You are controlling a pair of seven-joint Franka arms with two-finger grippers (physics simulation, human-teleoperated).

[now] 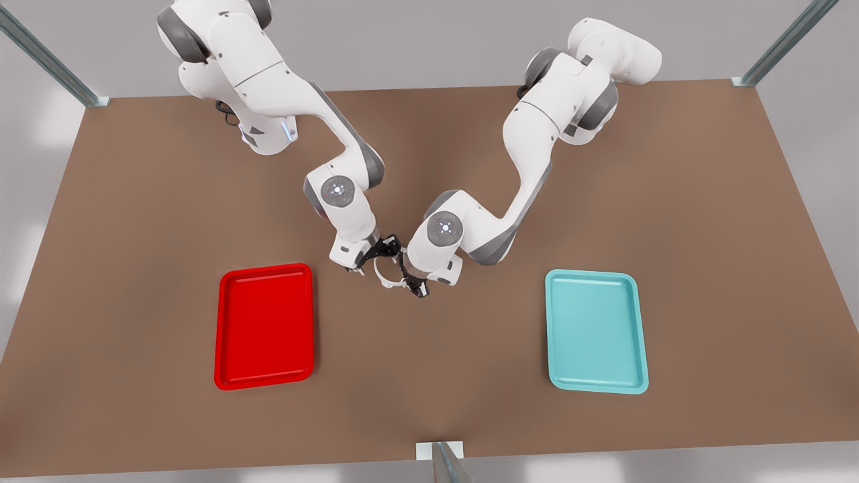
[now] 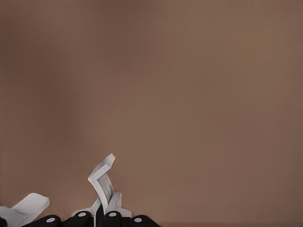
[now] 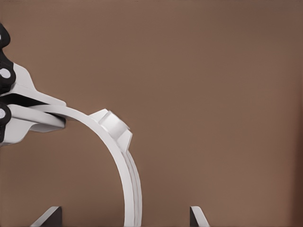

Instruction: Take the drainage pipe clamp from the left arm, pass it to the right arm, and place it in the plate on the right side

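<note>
1. My left arm [image 1: 510, 174] reaches in from the front view's right. My left fingers [image 1: 411, 286] are clenched on one end of the small thin white half-ring drainage pipe clamp [image 1: 384, 278].
2. In the left wrist view, my left fingers [image 2: 97, 219] pinch a flat tab of the clamp [image 2: 102, 182], and the white strip rises from between the black tips.
3. My right arm [image 1: 295, 114] comes in from the front view's left, with my right fingers [image 1: 380, 255] meeting the clamp from the other side.
4. In the right wrist view, my right fingers [image 3: 123, 216] are spread wide. The clamp's arc [image 3: 120, 142] runs between the two tips and I cannot see it touching either. My left fingers [image 3: 54, 112] grip its far end.
5. The clamp hangs above the brown worktop [image 1: 704, 221], between the two trays.
6. The bright red rectangular plate [image 1: 265, 327] lies on the worktop at the front view's left, and the teal tray [image 1: 596, 331] lies well apart at its right.
</note>
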